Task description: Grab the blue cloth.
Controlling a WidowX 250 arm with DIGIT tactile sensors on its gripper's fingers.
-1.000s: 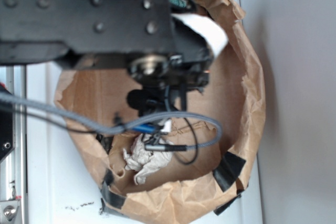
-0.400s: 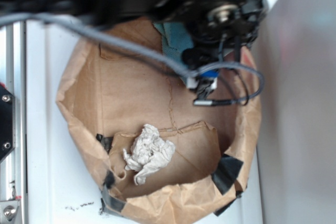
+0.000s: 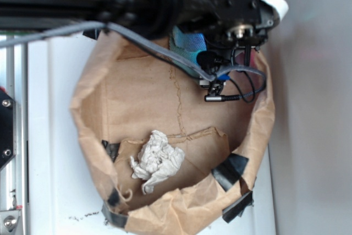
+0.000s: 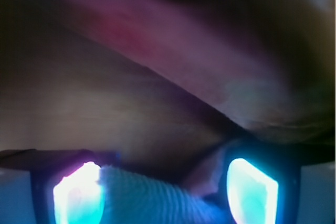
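Note:
The blue cloth (image 3: 187, 43) lies against the far inner wall of a brown paper bag (image 3: 93, 119), mostly hidden under the black arm (image 3: 220, 4). In the wrist view my gripper (image 4: 165, 195) is open, its two glowing fingers (image 4: 77, 195) set wide apart. The ribbed blue cloth (image 4: 152, 200) sits low between them, reaching the left finger and stopping short of the right one. The fingertips themselves are hidden in the exterior view.
A crumpled off-white wad (image 3: 158, 159) lies on the bag's floor near the front. Black tape patches (image 3: 230, 170) hold the bag's rim. A grey cable (image 3: 159, 53) hangs from the arm across the bag. A metal rail (image 3: 8, 136) runs along the left.
The arm swung from above the off-white wad to the bag's far right side, over the blue cloth. In the last interval it shifted slightly down.

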